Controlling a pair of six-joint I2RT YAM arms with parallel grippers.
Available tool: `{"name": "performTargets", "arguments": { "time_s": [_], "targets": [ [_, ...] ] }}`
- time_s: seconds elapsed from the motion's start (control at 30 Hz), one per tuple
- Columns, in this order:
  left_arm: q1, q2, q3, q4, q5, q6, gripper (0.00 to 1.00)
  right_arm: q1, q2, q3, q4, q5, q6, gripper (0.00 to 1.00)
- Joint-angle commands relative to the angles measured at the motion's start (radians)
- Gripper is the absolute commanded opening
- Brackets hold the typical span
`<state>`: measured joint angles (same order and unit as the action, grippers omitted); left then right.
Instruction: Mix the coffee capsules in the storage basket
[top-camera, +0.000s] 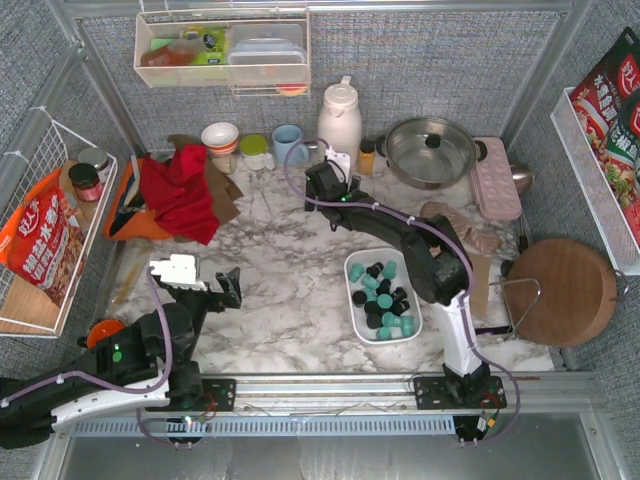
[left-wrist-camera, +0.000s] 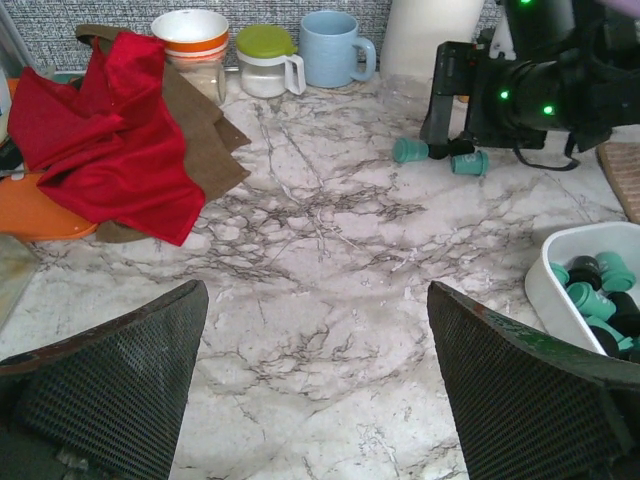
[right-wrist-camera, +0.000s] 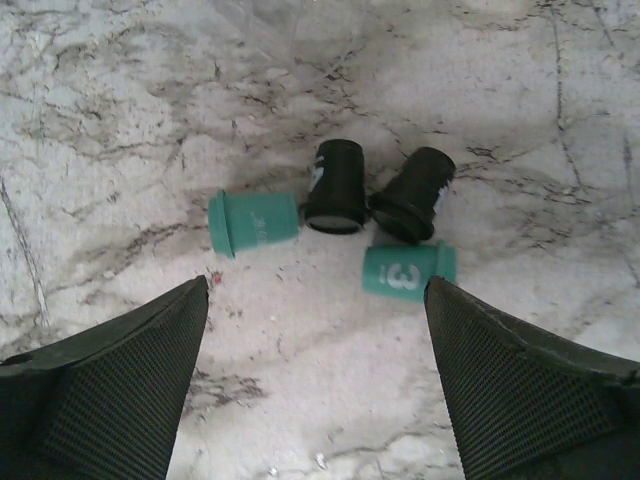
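Observation:
The white storage basket (top-camera: 350, 275) sits right of centre and holds several teal and black coffee capsules (top-camera: 383, 295). Its corner (left-wrist-camera: 545, 265) also shows in the left wrist view. Four more capsules lie loose on the marble near the back: two teal (right-wrist-camera: 255, 222) (right-wrist-camera: 408, 270) and two black (right-wrist-camera: 335, 187) (right-wrist-camera: 413, 193). My right gripper (right-wrist-camera: 316, 290) hangs open just above and in front of them, with nothing between its fingers. From above, the right gripper (top-camera: 322, 190) hides these capsules. My left gripper (top-camera: 222, 290) (left-wrist-camera: 315, 295) is open over bare marble at the near left.
A red and brown cloth (top-camera: 185, 190) lies at the back left. Along the back stand a bowl (top-camera: 220, 135), a mug (top-camera: 288, 143), a white jug (top-camera: 340, 118) and a lidded pot (top-camera: 430, 150). A round wooden board (top-camera: 560, 290) is at the right.

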<state>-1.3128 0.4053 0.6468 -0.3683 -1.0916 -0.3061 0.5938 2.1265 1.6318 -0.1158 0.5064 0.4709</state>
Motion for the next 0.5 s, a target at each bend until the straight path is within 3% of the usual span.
{"name": "performTargets", "arguments": {
  "time_s": [0.0, 0.27, 0.47],
  "targets": [
    [0.003, -0.012, 0.001, 0.005, 0.004, 0.010, 0.99, 0.001, 0.067, 0.088, -0.054, 0.081, 0.051, 0.93],
    [0.019, 0.008, 0.005, -0.003, 0.016, 0.018, 0.99, -0.002, 0.060, 0.059, -0.096, 0.164, 0.054, 0.90],
    [0.029, -0.008, 0.005, -0.003, 0.012, 0.015, 0.99, -0.027, 0.099, 0.073, -0.113, 0.123, 0.087, 0.88]
  ]
}}
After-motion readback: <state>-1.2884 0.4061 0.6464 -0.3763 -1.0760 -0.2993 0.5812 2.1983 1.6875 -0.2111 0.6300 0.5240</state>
